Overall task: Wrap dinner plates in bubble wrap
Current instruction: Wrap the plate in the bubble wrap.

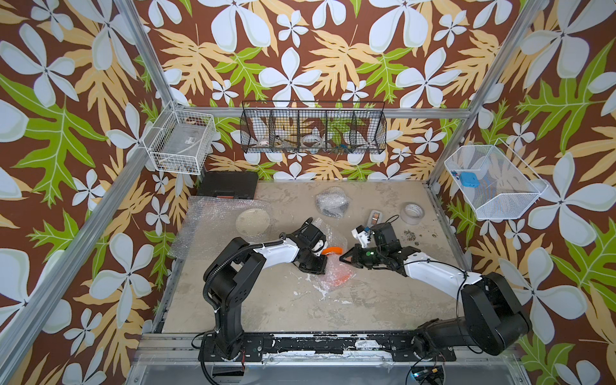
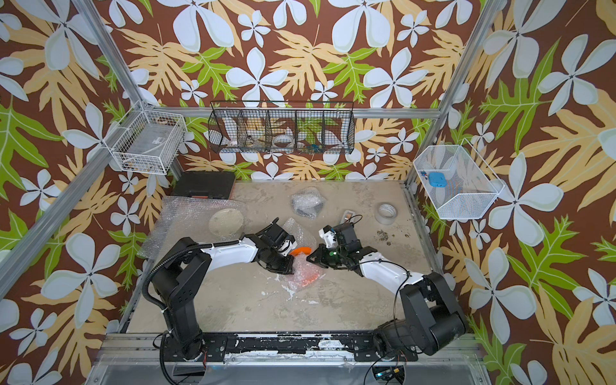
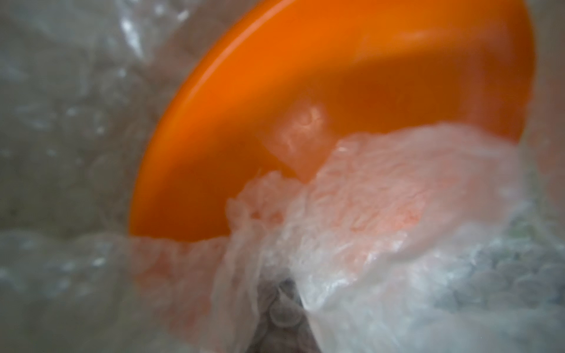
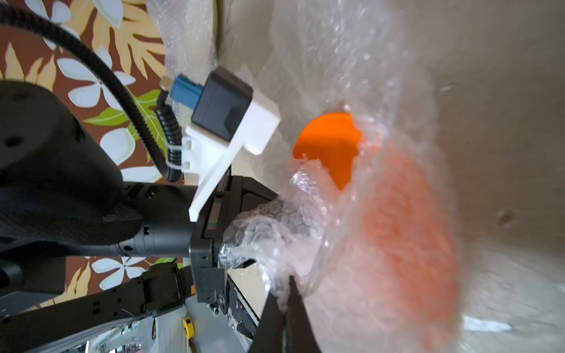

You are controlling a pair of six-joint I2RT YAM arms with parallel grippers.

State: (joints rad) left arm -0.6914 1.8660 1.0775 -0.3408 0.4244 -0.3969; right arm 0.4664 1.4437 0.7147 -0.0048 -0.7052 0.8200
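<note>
Left end effector (image 4: 241, 235) fully closed, a bunched fold of bubble wrap (image 4: 336, 61) clamped in it. Right end effector (image 4: 287, 293) also closed, tips pinching the same sheet's edge from the opposite side. Orange plate (image 1: 332, 250) sits tilted between them, upper rim bare. Judged: both pull to draw the film over it. Only the wrist views show the grips. Only the top views show the cream plate (image 1: 252, 221) on a spare sheet (image 1: 206, 226), well apart beyond the left end effector

Table (image 1: 266, 306) as I see it
One plate (image 1: 331, 250) mid-table, half in bubble wrap (image 1: 333, 276) — second plate (image 1: 252, 221) on a flat sheet (image 1: 200, 230) behind-left, tape roll (image 1: 412, 213) behind-right.
</note>
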